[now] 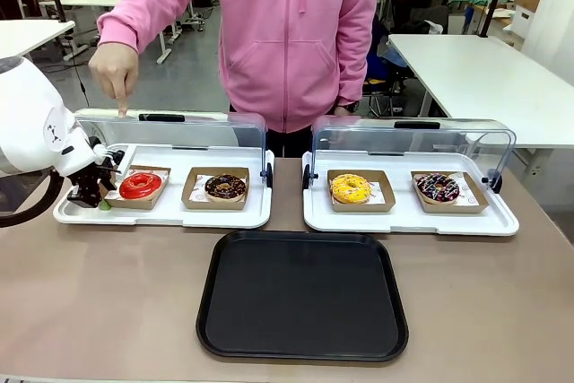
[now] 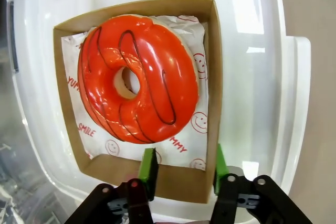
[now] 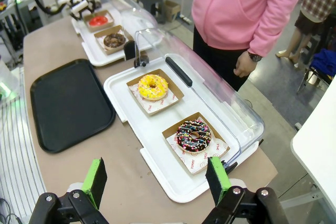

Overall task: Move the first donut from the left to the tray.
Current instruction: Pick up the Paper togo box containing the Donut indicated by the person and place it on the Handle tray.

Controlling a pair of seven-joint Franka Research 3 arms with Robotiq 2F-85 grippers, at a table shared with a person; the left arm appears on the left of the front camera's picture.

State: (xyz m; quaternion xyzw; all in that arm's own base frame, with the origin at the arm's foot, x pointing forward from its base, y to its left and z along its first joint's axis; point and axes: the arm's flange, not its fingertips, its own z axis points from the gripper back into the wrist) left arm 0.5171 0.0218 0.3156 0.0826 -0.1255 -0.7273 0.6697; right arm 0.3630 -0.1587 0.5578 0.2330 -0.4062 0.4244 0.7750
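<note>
Nearby, tan table, black tray, perhaps workshop desks

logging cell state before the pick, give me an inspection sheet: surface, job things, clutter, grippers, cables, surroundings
surface: brown table carrying two white display trays and the black tray.
job's things: red donut sits in its cardboard holder in the left display tray; black tray lies in the middle, donut not yet on it.
clutter: chocolate donut, yellow donut and sprinkled donut in holders; clear lids raised.
grippers: left gripper open, pads at the holder's near edge; right gripper open, high above the table end, holding nothing.
cables: black cable loops under the left arm.
surroundings: person in a pink hoodie, hand pointing down; white tables behind.
</note>
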